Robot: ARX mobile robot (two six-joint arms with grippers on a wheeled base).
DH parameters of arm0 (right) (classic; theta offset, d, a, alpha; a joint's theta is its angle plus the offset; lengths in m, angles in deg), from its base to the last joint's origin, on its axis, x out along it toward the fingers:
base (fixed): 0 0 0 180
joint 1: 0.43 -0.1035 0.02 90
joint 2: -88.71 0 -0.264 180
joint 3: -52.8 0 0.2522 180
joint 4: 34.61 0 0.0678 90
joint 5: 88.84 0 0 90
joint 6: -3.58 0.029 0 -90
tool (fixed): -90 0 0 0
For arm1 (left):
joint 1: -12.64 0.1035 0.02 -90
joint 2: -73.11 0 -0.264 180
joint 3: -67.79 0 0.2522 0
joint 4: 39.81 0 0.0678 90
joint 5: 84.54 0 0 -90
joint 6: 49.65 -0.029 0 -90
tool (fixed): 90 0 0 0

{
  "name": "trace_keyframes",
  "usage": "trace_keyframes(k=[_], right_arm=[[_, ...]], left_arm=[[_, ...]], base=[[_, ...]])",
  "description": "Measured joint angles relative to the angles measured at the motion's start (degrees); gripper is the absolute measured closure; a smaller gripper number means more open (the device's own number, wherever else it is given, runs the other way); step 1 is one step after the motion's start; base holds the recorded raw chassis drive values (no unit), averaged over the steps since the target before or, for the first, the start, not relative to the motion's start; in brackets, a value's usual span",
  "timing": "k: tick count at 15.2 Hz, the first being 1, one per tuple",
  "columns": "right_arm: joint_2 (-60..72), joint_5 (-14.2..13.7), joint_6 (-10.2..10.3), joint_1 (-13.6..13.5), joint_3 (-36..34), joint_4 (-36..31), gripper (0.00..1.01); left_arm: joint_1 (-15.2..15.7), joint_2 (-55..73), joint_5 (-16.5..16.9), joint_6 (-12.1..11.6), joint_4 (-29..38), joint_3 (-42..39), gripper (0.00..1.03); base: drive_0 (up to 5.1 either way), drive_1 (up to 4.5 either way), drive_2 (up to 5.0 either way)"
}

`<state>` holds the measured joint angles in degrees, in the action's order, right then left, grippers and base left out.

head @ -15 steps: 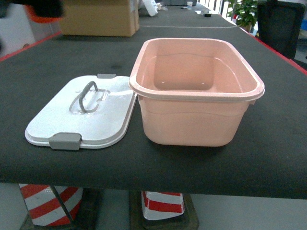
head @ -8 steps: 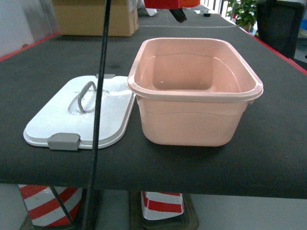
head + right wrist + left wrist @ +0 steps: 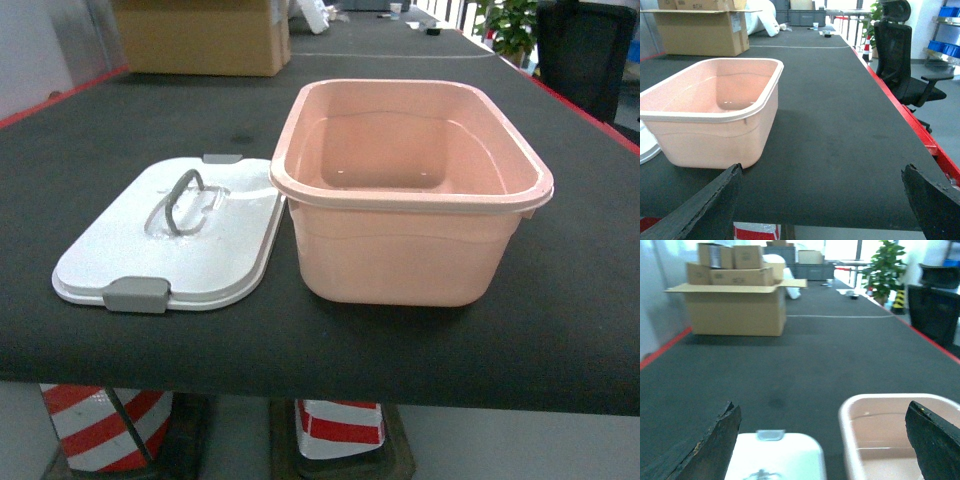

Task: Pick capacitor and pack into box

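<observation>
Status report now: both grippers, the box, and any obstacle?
Left gripper open, empty. Right gripper open, empty. Box open, empty, lid beside it. No capacitor in view.

Even daylight, blown-out windows, soft wrist views

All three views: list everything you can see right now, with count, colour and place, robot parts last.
box: one, pale pink, open and empty, centre of the black table.
lid: one, white with grey clips and handle, flat on the table, left of the box.
cardboard carton: one large, brown, far left of the table, smaller cartons on top.
office chair: one, black, right of the table.
potted plant: one, green, far right.
capacitor: none visible.
left end effector: open, holding nothing.
right end effector: open, holding nothing.
</observation>
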<state>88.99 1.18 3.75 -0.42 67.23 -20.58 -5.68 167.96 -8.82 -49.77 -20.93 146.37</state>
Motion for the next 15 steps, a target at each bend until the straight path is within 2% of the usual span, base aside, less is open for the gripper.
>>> trace_keyframes(k=[3, 4, 5, 10, 14, 15], right_arm=[[0.00, 0.00, 0.00, 0.00, 0.00, 0.02, 0.03], [0.00, 0.00, 0.00, 0.00, 0.00, 0.04, 0.03], [0.00, 0.00, -0.02, 0.00, 0.00, 0.02, 0.03], [0.00, 0.00, -0.02, 0.00, 0.00, 0.04, 0.03], [0.00, 0.00, -0.02, 0.00, 0.00, 0.00, 0.03], [0.00, 0.00, -0.02, 0.00, 0.00, 0.02, 0.03]], left_arm=[[9.16, -3.21, 1.86, -1.86, 3.21, -10.99, 0.05], [11.54, -0.57, 4.31, -2.34, 5.16, -13.73, 0.05], [12.59, 3.34, 6.23, -2.80, 6.51, -14.36, 0.05], [13.79, 22.53, 10.08, -1.53, 11.80, -9.38, 0.05], [15.72, 35.67, 12.72, -2.34, 15.80, -1.68, 0.05], [15.69, 36.44, 12.92, -2.91, 15.87, -1.53, 0.11]], base=[[0.0, 0.00, 0.0], [0.0, 0.00, 0.0], [0.0, 0.00, 0.0], [0.0, 0.00, 0.0], [0.0, 0.00, 0.0], [0.0, 0.00, 0.0]])
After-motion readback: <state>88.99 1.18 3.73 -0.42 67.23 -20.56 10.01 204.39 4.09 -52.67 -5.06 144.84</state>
